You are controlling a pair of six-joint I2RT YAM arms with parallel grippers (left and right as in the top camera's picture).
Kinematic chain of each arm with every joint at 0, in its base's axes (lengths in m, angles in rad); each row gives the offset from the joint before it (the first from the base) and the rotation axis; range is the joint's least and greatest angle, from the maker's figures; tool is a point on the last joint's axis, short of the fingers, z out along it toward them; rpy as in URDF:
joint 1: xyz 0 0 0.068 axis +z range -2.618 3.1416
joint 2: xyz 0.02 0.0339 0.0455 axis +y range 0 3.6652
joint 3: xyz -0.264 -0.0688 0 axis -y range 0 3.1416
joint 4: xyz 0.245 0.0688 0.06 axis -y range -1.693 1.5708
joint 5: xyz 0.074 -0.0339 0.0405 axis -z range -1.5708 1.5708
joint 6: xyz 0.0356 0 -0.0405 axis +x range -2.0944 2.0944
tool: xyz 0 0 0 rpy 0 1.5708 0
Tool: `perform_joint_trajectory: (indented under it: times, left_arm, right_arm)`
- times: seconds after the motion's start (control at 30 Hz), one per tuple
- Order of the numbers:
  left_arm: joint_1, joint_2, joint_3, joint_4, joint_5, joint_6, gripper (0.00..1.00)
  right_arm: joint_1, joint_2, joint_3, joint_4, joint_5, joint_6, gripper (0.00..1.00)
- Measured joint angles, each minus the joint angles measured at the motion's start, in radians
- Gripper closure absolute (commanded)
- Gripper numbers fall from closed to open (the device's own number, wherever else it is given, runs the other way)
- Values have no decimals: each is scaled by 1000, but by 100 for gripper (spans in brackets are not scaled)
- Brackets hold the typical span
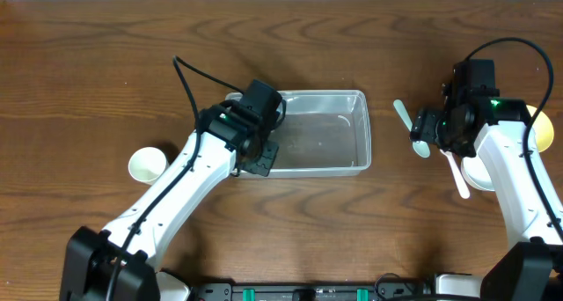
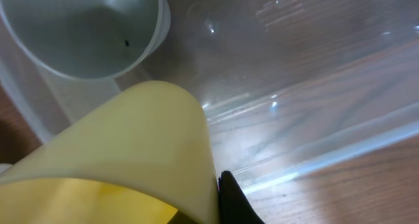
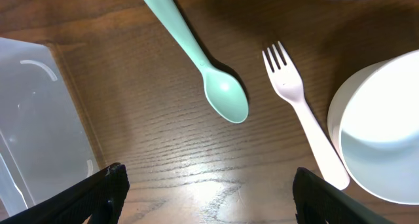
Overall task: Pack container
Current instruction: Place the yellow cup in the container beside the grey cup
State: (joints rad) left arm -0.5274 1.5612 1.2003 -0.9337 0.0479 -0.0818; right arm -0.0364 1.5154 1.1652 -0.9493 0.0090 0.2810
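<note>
Spread wide, the right arm's fingers (image 3: 98, 194) hovered over the grained wooden surface (image 3: 163, 158) between a smooth mint-green plastic spoon (image 3: 186, 47) and a white plastic fork (image 3: 306, 119), probably ready to straddle one. Left fingers (image 2: 234, 199) showed one black tip against a glossy pale yellow plastic cup (image 2: 144, 139); whether they pinched it could not be told. That cup hung over the left end of the clear, round-cornered plastic container (image 1: 327, 94) mid-surface, beside a grey cup (image 2: 85, 34), presumably to sit alongside it.

reaches in from the lower left with the left arm (image 1: 167, 191), left gripper (image 1: 258, 158) pinched on a yellow cup (image 2: 131, 152); bends the right arm (image 1: 506, 165) inward, holds the right gripper (image 3: 209, 198) spread wide, empty.
</note>
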Motion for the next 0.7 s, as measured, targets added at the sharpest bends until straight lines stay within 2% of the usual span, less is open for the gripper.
perform_joint_trajectory:
  times: [0.23, 0.3, 0.37, 0.43, 0.6, 0.7]
  left_arm:
    - [0, 96, -3, 37, -3, 0, 93]
    - [0, 125, -3, 44, -3, 3, 78]
    - [0, 153, -3, 48, -3, 0, 74]
    - [0, 168, -3, 51, -3, 7, 65]
    - [0, 176, -3, 39, -15, 4, 65]
    - [0, 175, 34, -53, -48, 4, 64]
  right_arm:
    - [0, 0, 0, 0, 0, 0, 18]
    - [0, 0, 0, 0, 0, 0, 18]
    - [0, 0, 0, -1, 0, 0, 18]
    - [0, 0, 0, -1, 0, 0, 18]
    - [0, 0, 0, -3, 0, 0, 18]
    - [0, 0, 0, -4, 0, 0, 18]
